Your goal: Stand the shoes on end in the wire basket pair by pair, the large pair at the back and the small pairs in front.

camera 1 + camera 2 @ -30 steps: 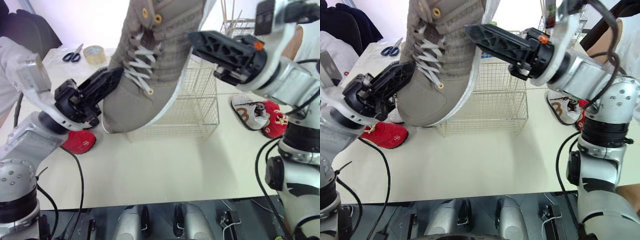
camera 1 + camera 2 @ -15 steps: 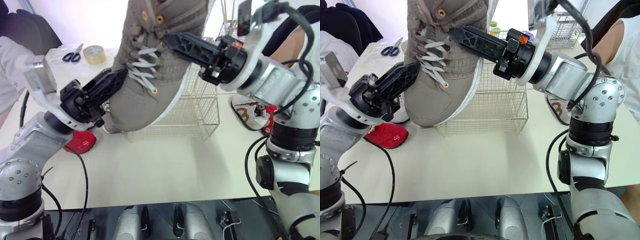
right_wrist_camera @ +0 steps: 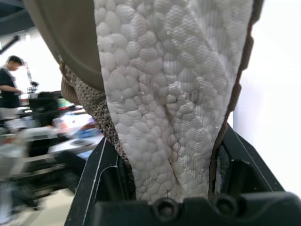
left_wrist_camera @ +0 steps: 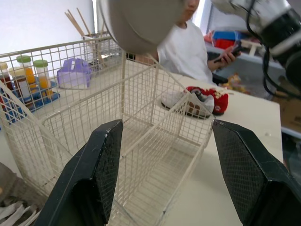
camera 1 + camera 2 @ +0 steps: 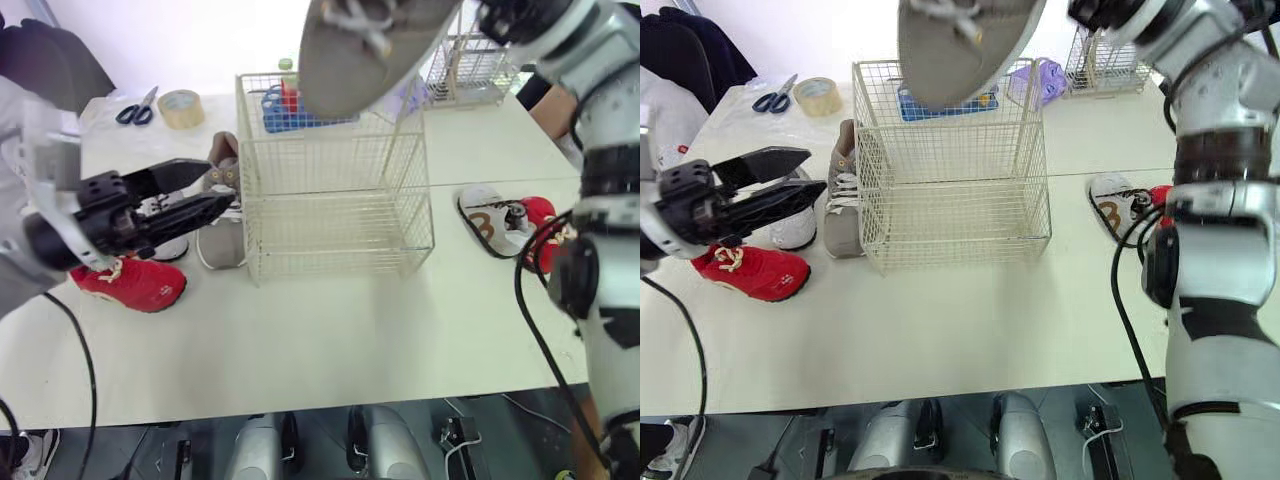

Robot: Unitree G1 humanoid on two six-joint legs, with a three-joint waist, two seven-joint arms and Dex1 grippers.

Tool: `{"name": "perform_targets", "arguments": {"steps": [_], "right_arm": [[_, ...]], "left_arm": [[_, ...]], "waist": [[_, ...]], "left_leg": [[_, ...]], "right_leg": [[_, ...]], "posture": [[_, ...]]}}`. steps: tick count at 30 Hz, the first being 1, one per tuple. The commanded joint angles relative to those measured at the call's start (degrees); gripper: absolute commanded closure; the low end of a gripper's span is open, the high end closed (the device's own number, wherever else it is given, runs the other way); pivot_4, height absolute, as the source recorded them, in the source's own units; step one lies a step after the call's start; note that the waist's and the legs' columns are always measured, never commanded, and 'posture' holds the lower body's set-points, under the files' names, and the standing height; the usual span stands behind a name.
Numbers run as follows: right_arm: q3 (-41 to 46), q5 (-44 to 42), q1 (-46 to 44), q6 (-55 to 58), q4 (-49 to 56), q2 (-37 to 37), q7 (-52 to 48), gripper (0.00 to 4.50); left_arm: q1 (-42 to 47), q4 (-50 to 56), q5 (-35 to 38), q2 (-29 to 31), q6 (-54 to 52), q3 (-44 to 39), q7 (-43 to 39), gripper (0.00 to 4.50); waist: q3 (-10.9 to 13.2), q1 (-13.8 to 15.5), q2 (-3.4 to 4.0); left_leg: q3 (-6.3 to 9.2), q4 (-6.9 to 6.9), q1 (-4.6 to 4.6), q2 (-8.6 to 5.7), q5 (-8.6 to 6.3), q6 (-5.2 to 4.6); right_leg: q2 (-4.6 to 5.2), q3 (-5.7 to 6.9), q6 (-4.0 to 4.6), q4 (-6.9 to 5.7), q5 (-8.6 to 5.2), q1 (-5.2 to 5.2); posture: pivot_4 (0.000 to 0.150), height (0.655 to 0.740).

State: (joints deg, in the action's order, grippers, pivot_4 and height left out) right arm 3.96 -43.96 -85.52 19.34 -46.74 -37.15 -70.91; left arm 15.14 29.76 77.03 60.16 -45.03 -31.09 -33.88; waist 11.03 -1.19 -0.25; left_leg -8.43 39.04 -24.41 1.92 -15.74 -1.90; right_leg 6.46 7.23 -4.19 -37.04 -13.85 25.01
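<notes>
A large grey-brown shoe (image 5: 365, 45) hangs toe-down high over the white wire basket (image 5: 340, 200). My right gripper (image 3: 169, 141) is shut on its pebbled white sole. The shoe's mate (image 5: 222, 215) lies on the table against the basket's left side. My left gripper (image 5: 218, 183) stands open just left of the basket, holding nothing. Its fingers (image 4: 101, 174) frame the basket's mesh. A small red shoe (image 5: 130, 285) and a small white one (image 5: 172, 246) lie under the left arm. Another small white shoe (image 5: 490, 222) and red one (image 5: 545, 225) lie right of the basket.
Behind the basket are a blue tray with bottles (image 5: 290, 105), a purple holder (image 5: 1038, 80) and a wire rack (image 5: 470, 65). Scissors (image 5: 135, 108) and a tape roll (image 5: 181, 107) lie at the back left. A person (image 4: 188, 47) sits beyond the table's right end.
The right gripper has taken the large shoe from the left one and carried it up and back to above the basket. The left gripper has come off the shoe and dropped to the left of the basket, open.
</notes>
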Motion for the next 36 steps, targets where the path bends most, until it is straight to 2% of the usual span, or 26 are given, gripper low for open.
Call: {"name": "perform_targets", "arguments": {"steps": [1, 6, 12, 20, 24, 29, 30, 36], "right_arm": [[1.4, 8.33, -7.03, -13.73, -13.71, 0.09, -6.48, 2.89], [-0.15, 18.47, -10.64, -23.68, -23.01, 1.04, -10.09, 2.89], [-0.31, 26.4, -10.15, -28.31, -26.77, 3.95, -10.79, 2.89], [1.48, 31.93, -8.1, -25.95, -29.42, 6.72, -9.01, 2.89], [2.73, 34.2, -7.08, -24.85, -30.23, 7.17, -2.87, 2.89], [3.83, 36.6, -5.98, -25.75, -30.37, 7.3, 1.72, 0.38], [4.21, 36.78, -5.95, -25.98, -30.31, 7.26, 2.37, 0.03], [5.88, 37.07, -6.41, -26.23, -29.65, 5.58, -0.22, 0.03]], "left_arm": [[-1.4, 2.01, 2.35, 0.63, -1.07, -4.39, 1.28, 1.44], [-4.72, 4.81, 4.76, -0.47, -1.5, -6.72, 4.47, 1.44], [-7.51, 6.53, 6.04, -1.25, -1.02, -8.02, 6.64, 1.44], [-8.24, 6.33, 5.3, -1.87, -0.47, -7.19, 8.19, 1.44], [-7.83, 5.65, 3.51, -2.46, -0.1, -5.58, 8.68, 1.44], [-7.67, 5.68, 2.36, -2.97, -0.07, -4.67, 8.65, 1.38], [-7.74, 5.78, 2.28, -3.06, -0.06, -4.61, 8.69, 1.38], [-7.99, 5.78, 1.57, -3.44, 0.08, -4.32, 8.47, 1.38]], "waist": [[0.0, -0.04, 0.0], [0.02, -0.04, 0.02], [0.03, -0.27, 0.04], [0.02, -0.16, 0.04], [0.02, -0.14, 0.04], [0.01, -0.09, 0.02], [0.02, -0.12, 0.03], [0.06, -0.19, 0.1]], "left_leg": [[-0.03, 0.0, 0.0, 0.01, 0.0, 0.0], [-0.11, 0.05, -0.01, -0.01, 0.0, 0.0], [-0.12, 0.04, -0.01, 0.01, 0.0, 0.02], [-0.12, 0.05, -0.01, -0.01, 0.0, 0.03], [-0.12, 0.05, -0.01, -0.01, 0.0, 0.03], [-0.12, 0.09, 0.01, -0.01, 0.01, 0.04], [-0.12, 0.1, 0.01, -0.01, 0.0, 0.04], [-0.12, 0.08, -0.01, 0.0, 0.01, 0.04]], "right_leg": [[0.0, -0.02, 0.0, 0.01, 0.0, 0.01], [0.06, -0.12, 0.0, -0.01, 0.01, 0.02], [0.07, -0.2, 0.0, -0.07, 0.01, 0.08], [0.07, -0.2, 0.01, -0.06, 0.01, 0.07], [0.08, -0.21, 0.01, -0.06, 0.01, 0.06], [0.07, -0.2, 0.02, -0.09, 0.01, 0.03], [0.08, -0.2, 0.02, -0.09, 0.02, 0.02], [0.05, -0.21, 0.02, -0.09, 0.02, 0.06]], "posture": [[0.15, 0.74], [0.15, 0.74], [0.15, 0.74], [0.15, 0.74], [0.15, 0.74], [0.15, 0.74], [0.15, 0.74], [0.15, 0.74]]}}
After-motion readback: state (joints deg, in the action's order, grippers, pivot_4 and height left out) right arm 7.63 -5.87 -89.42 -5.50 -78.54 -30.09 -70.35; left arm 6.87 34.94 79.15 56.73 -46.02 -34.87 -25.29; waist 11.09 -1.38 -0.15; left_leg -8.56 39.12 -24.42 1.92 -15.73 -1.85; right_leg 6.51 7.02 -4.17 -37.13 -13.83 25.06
